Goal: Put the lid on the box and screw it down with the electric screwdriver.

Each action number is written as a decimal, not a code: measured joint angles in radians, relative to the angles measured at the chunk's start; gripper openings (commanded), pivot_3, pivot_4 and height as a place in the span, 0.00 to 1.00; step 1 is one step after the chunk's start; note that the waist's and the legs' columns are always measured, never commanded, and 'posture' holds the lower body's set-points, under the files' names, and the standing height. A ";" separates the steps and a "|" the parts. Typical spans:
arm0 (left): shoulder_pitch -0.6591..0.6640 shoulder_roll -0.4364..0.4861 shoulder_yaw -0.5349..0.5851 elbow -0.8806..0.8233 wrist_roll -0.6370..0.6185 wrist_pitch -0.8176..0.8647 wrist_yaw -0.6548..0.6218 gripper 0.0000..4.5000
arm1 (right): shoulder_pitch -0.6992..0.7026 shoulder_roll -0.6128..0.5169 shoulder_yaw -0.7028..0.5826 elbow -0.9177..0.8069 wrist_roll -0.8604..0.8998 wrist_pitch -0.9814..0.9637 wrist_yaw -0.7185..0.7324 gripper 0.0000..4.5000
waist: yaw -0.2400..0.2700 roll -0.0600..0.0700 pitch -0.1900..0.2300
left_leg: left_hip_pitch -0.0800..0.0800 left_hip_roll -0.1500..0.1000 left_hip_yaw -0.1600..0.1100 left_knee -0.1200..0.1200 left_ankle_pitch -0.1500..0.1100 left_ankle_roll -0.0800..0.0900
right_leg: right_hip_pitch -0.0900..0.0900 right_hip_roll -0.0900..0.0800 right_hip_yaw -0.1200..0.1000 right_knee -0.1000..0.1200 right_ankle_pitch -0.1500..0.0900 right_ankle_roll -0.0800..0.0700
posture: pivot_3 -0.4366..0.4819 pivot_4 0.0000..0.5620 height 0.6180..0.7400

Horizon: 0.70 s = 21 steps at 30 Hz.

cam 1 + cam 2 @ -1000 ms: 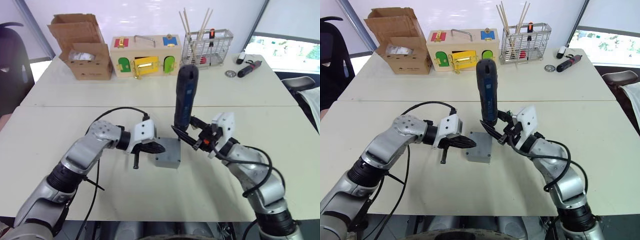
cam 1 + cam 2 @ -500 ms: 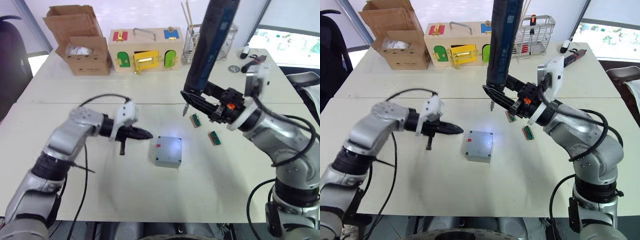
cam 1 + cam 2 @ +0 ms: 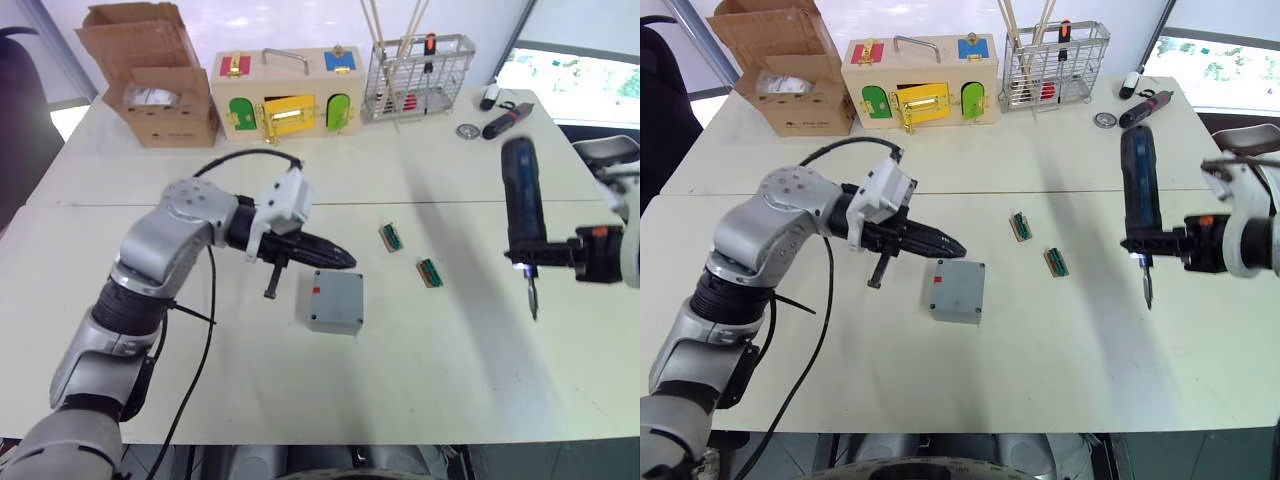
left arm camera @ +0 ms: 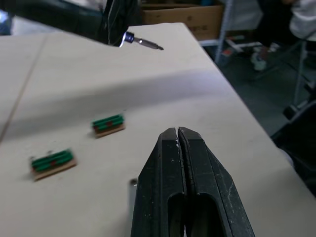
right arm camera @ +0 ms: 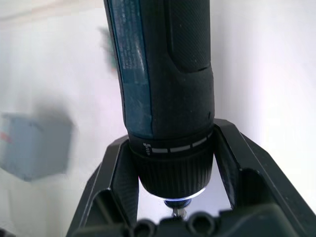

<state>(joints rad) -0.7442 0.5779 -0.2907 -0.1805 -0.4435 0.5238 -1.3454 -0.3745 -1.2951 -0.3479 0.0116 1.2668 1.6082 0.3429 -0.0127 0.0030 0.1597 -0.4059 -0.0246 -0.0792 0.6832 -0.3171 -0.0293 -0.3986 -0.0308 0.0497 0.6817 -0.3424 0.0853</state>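
Observation:
The small grey box (image 3: 335, 302) sits mid-table with a red mark near its left edge. The lid (image 3: 958, 285) looks seated flat on it, flush with the walls. My left gripper (image 3: 345, 263) is shut and empty, its tip just above the box's far edge, pointing right. Its fingers (image 4: 178, 148) are pressed together. Far to the right of the box, my right gripper (image 3: 545, 255) is shut on the electric screwdriver (image 3: 522, 215). The tool stands upright, bit (image 3: 533, 300) down, above bare table. Its fingers (image 5: 123, 168) clamp the tool's collar (image 5: 175, 168).
Two small green-topped pieces (image 3: 390, 237) (image 3: 429, 272) lie between the box and the screwdriver. Along the back stand a cardboard box (image 3: 160, 90), a wooden latch box (image 3: 290, 95) and a wire basket (image 3: 418, 75). A dark tool (image 3: 505, 118) lies at the back right.
My right arm has swung the screwdriver from above the table's middle out to the right and lowered it, bit down. My left gripper has moved higher, staying near the box.

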 measured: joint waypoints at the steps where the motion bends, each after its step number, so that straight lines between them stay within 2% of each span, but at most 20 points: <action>1: 0.014 0.003 -0.019 0.000 0.023 -0.020 0.000 0.00 | 0.031 -0.019 0.011 0.018 -0.007 0.000 0.007 0.41 | 0.001 0.000 0.000 | 0.001 0.000 0.000 0.000 0.000 -0.001 | 0.000 0.000 0.000 0.001 0.000 0.000 | 0.48 0.27 1.00; 4: 0.051 0.010 -0.069 0.003 0.066 -0.067 -0.008 0.00 | 0.089 -0.052 0.032 0.058 -0.010 0.000 0.033 0.41 | -0.002 0.000 0.000 | 0.002 0.000 0.000 0.000 0.001 -0.001 | 0.000 0.002 0.001 0.003 0.000 0.000 | 0.48 0.27 1.00; 10: 0.052 0.000 -0.086 0.001 0.100 -0.106 0.003 0.00 | 0.074 -0.050 0.107 0.065 -0.027 0.000 0.065 0.41 | 0.001 0.000 0.000 | 0.001 0.001 0.000 0.000 0.001 -0.001 | 0.000 0.002 0.001 0.002 0.000 0.000 | 0.48 0.27 1.00; 21: 0.098 0.006 -0.088 -0.038 0.129 -0.091 0.038 0.00 | 0.034 0.067 0.189 0.128 -0.180 0.000 0.118 0.41 | 0.003 0.001 0.000 | 0.000 0.000 0.000 0.001 0.001 -0.001 | -0.001 0.001 0.001 0.002 0.000 0.000 | 0.48 0.27 1.00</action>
<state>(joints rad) -0.6464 0.5839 -0.3788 -0.2187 -0.3149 0.4328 -1.3072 -0.3405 -1.2279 -0.1586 0.1394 1.0868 1.6086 0.4612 -0.0097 0.0037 0.1597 -0.4060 -0.0242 -0.0790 0.6839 -0.3163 -0.0305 -0.4000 -0.0295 0.0505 0.6838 -0.3424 0.0853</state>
